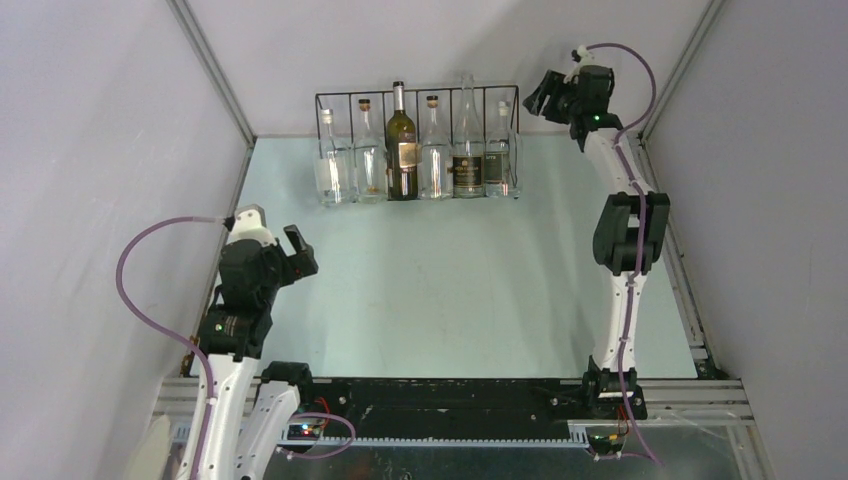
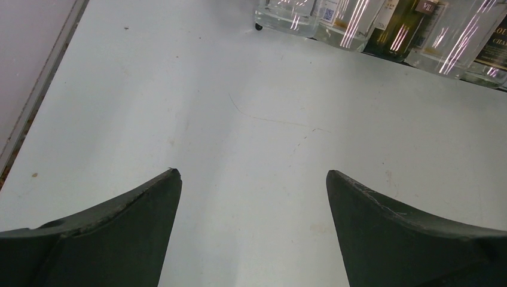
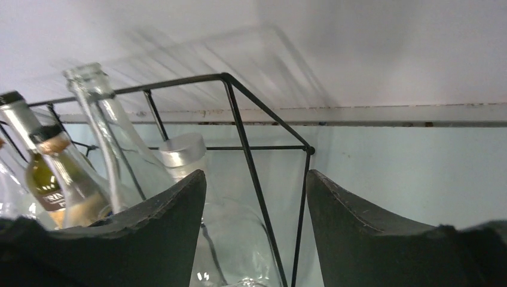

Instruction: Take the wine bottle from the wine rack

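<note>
Right gripper (image 3: 257,179): fingers spread wide, empty, touching nothing, just beside the right end of the wine rack (image 3: 226,76). Left gripper (image 2: 254,173): likewise spread and empty, well short of the rack. The dark green wine bottle (image 1: 402,140) stands upright in the rack's third compartment from the left. No grasp is made yet; the whole removal is left to do.
</note>
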{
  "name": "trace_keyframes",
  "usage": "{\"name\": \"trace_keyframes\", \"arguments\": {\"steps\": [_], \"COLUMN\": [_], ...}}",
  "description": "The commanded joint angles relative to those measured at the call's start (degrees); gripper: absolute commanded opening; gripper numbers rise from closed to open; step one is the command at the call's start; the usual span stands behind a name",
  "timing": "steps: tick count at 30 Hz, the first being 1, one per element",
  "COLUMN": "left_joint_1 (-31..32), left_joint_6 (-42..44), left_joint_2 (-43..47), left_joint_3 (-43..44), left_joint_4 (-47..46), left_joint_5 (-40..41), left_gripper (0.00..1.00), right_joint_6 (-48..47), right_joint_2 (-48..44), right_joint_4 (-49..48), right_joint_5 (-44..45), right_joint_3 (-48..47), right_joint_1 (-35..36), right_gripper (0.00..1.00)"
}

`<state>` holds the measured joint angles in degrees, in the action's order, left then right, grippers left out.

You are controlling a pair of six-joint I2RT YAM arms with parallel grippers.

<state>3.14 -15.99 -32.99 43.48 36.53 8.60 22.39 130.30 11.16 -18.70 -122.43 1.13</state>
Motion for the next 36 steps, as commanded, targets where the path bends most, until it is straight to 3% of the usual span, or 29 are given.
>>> {"name": "trace_keyframes", "arguments": {"steps": [1, 16, 36], "left_joint_1": [0.13, 0.37, 0.47], "left_joint_6": [1.40, 1.40, 1.48], "left_joint_2": [-0.76, -0.82, -2.06], "left_joint_3": [-0.42, -0.68, -0.68], "left_joint_4": [-1.87, -2.32, -2.81], "left_joint_5": [-0.36, -0.86, -1.46], "left_gripper": [0.98, 0.98, 0.98], "right_joint_6": [-2.51, -3.86, -8.40], "right_joint_2": [2.18, 10.19, 14.84], "right_joint_4": [-6.88, -7.17, -7.56], "right_joint_5": [-0.50, 3.46, 4.50], "right_joint_3": [-3.59, -11.76, -14.46], "right_joint_1": [1.03, 2.94, 4.38], "right_gripper": [0.64, 0.50, 0.42]}}
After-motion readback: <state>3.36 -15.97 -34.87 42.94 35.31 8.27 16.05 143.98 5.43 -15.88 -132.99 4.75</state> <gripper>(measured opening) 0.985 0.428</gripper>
